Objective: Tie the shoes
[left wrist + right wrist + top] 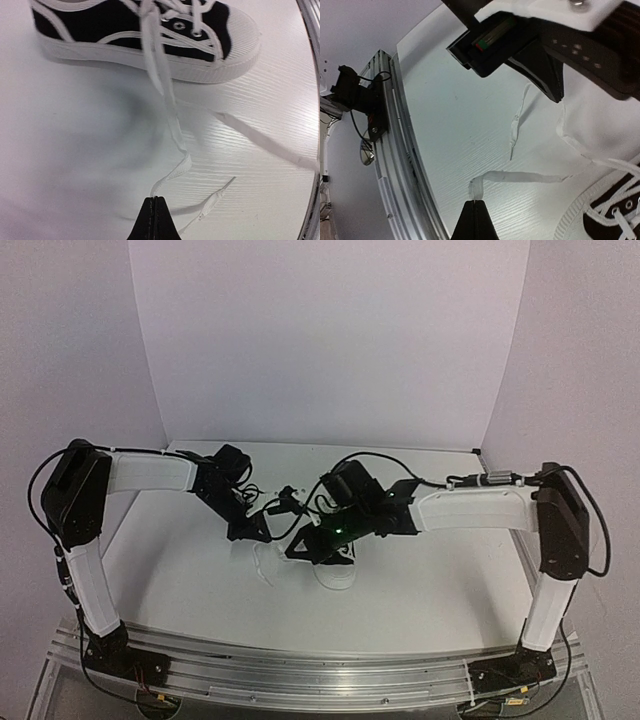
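The black sneaker [125, 22] with a white sole and toe cap stands upright on the white table. In the top view only its toe cap [336, 574] and part of its black upper show under the arms. My left gripper [155, 199] is shut on one white lace [167, 100], which runs slack from the eyelets to the fingertips; its free end [220, 192] lies beside them. My right gripper [476, 202] is shut on the other lace [520, 176], which stretches flat to the shoe's eyelets. Both grippers [250, 530] [300, 545] sit close together just left of the shoe.
The metal rail [387, 150] along the table's near edge shows on the left in the right wrist view. The left gripper's body [520, 45] hangs above the lace end [515, 130] in the right wrist view. White walls enclose the table [420, 590].
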Robot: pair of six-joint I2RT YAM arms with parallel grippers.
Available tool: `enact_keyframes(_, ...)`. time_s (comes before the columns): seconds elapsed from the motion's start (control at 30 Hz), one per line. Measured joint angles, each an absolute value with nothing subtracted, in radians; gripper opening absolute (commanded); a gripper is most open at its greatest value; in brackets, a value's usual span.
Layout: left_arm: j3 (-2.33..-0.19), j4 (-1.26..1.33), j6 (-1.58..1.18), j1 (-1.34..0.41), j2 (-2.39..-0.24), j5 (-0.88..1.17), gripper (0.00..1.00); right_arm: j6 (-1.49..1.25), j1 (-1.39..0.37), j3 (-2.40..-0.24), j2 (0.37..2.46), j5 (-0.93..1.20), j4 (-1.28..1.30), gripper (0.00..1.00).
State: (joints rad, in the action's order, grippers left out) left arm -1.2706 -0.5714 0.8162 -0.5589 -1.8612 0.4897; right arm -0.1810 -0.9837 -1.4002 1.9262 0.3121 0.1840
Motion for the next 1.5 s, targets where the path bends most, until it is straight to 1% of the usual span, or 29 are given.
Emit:
enact_keyframes(0.13,-1.246,-0.584,0.837,-0.588,-1.858,0.551,0.0,-0.266,-0.957,-1.288,1.817,0.364,0.178,0.0)
enact_keyframes(0.17,-1.244,-0.587,0.844,-0.593,-1.858,0.562,0.06,-0.291,-0.948,-1.258,1.801,0.373,0.171,0.0)
enact_keyframes(0.2,-1.243,-0.587,0.858,-0.6,-1.858,0.575,0.14,-0.312,-0.941,-1.227,1.789,0.379,0.17,0.0)
enact_keyframes(0.27,-1.241,-0.594,0.904,-0.611,-1.858,0.597,0.48,-0.364,-0.922,-1.154,1.765,0.389,0.157,0.0)
enact_keyframes(0.3,-1.241,-0.606,0.928,-0.615,-1.858,0.608,0.59,-0.378,-0.917,-1.134,1.759,0.391,0.152,0.0)
enact_keyframes(0.33,-1.241,-0.616,0.948,-0.62,-1.858,0.62,0.67,-0.399,-0.911,-1.108,1.748,0.393,0.147,0.0)
enact_keyframes(0.37,-1.248,-0.638,0.975,-0.623,-1.86,0.633,0.7,-0.421,-0.901,-1.076,1.734,0.393,0.135,0.0)
enact_keyframes(0.4,-1.264,-0.666,0.994,-0.625,-1.865,0.645,0.71,-0.441,-0.894,-1.049,1.72,0.393,0.127,0.0)
enact_keyframes(0.43,-1.286,-0.695,1.007,-0.626,-1.873,0.655,0.7,-0.461,-0.887,-1.025,1.705,0.393,0.12,0.0)
enact_keyframes(0.5,-1.374,-0.735,1.016,-0.623,-1.909,0.676,0.65,-0.491,-0.878,-0.997,1.685,0.393,0.102,0.0)
enact_keyframes(0.53,-1.417,-0.739,1.017,-0.622,-1.926,0.685,0.59,-0.507,-0.873,-0.986,1.675,0.393,0.092,0.0)
enact_keyframes(0.6,-1.491,-0.725,0.977,-0.616,-1.947,0.704,0.51,-0.544,-0.864,-0.961,1.661,0.394,0.048,0.0)
enact_keyframes(0.63,-1.518,-0.706,0.955,-0.615,-1.954,0.713,0.48,-0.56,-0.86,-0.946,1.653,0.394,0.026,0.0)
enact_keyframes(0.77,-1.609,-0.626,0.802,-0.609,-1.992,0.758,0.47,-0.617,-0.847,-0.88,1.622,0.392,-0.039,0.0)
enact_keyframes(0.8,-1.639,-0.623,0.774,-0.608,-2.011,0.773,0.43,-0.627,-0.845,-0.871,1.619,0.392,-0.045,0.0)
enact_keyframes(0.87,-1.684,-0.603,0.723,-0.607,-2.047,0.786,0.33,-0.639,-0.842,-0.858,1.612,0.388,-0.059,0.0)
enact_keyframes(0.9,-1.695,-0.59,0.701,-0.607,-2.063,0.783,0.31,-0.642,-0.841,-0.853,1.608,0.384,-0.064,0.0)
enact_keyframes(0.93,-1.699,-0.579,0.674,-0.607,-2.077,0.776,0.31,-0.645,-0.84,-0.849,1.605,0.38,-0.068,0.0)
enact_keyframes(0.97,-1.707,-0.567,0.657,-0.607,-2.096,0.764,0.33,-0.646,-0.84,-0.846,1.601,0.375,-0.073,0.0)
enact_keyframes(1.13,-1.773,-0.551,0.637,-0.609,-2.229,0.717,0.48,-0.648,-0.84,-0.841,1.593,0.363,-0.106,0.0)
enact_keyframes(1.4,-1.704,-0.581,0.721,-0.637,-2.26,0.735,0.48,-0.648,-0.84,-0.83,1.593,0.358,-0.123,0.0)
enact_keyframes(1.47,-1.7,-0.584,0.735,-0.644,-2.26,0.748,0.46,-0.648,-0.84,-0.83,1.593,0.358,-0.129,0.0)
enact_keyframes(1.5,-1.699,-0.585,0.74,-0.648,-2.26,0.754,0.44,-0.648,-0.84,-0.83,1.593,0.358,-0.133,0.0)
